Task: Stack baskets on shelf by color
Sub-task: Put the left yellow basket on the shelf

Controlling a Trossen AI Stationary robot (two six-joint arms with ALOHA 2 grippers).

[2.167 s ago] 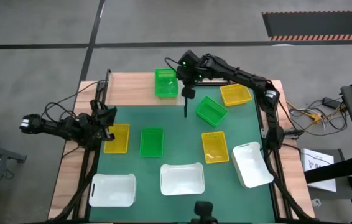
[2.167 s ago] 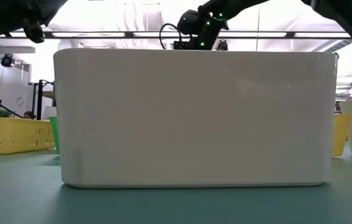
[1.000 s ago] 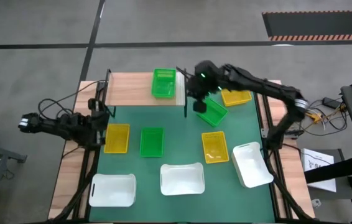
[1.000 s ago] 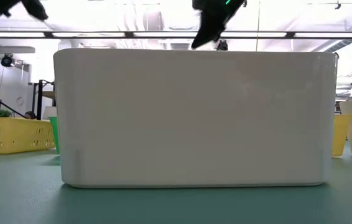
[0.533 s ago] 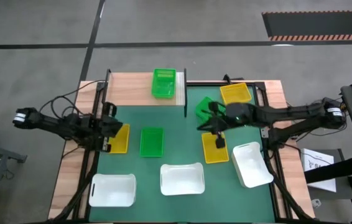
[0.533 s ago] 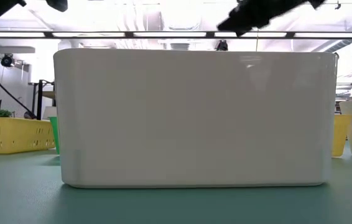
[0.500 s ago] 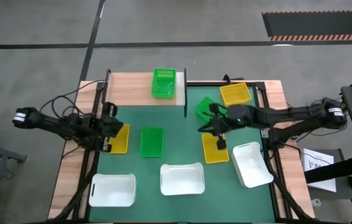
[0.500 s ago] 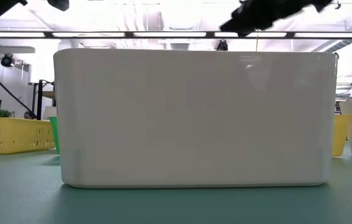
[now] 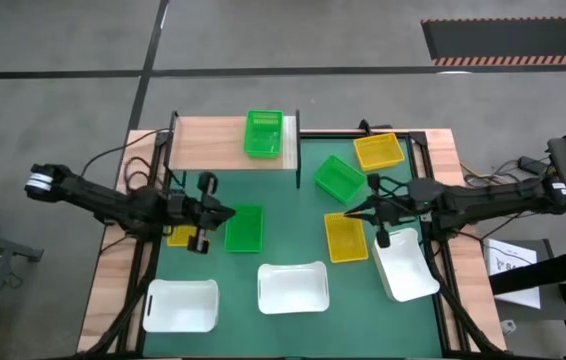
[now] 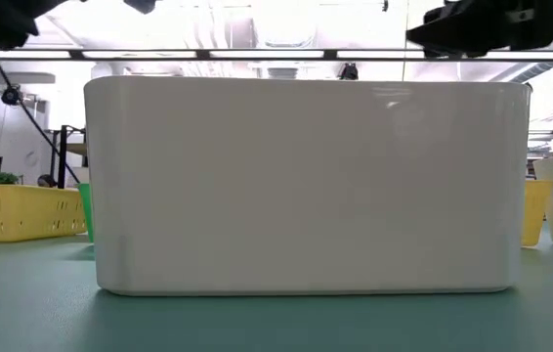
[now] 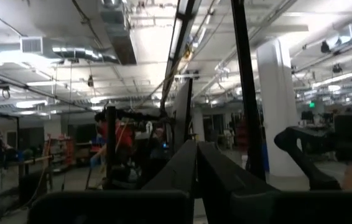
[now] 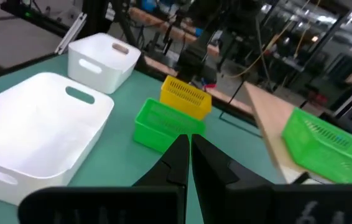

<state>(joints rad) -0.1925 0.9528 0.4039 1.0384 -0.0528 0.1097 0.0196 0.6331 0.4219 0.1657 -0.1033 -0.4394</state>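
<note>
Shelf: light wooden plank shelf on thin black posts (image 9: 218,142) at the far edge of the desk (image 9: 293,255); carries one green slotted plastic basket (image 9: 264,134) at its right end, likely the start of a green stack.
Loose greens: second green slotted basket (image 9: 339,178) tilted on the mat just right of the shelf post; third green slotted basket (image 9: 244,227) flat on the mat mid-left.
Yellows: three yellow slotted plastic baskets, none shelved; one (image 9: 379,152) at the far right, one (image 9: 345,237) mid-right, one (image 9: 182,235) largely under the left arm.
Whites: three white rounded plastic baskets (image 9: 293,287) in a row along the near edge, untouched.
Left pincer (image 9: 203,213): closed, empty, just beside the third green basket.
Right pincer (image 9: 380,224): closed, empty, over the far edge of the mid-right yellow basket.
Stage: early; eight baskets not yet shelved.
Next, by judgement: pincers must open before any grasp.
</note>
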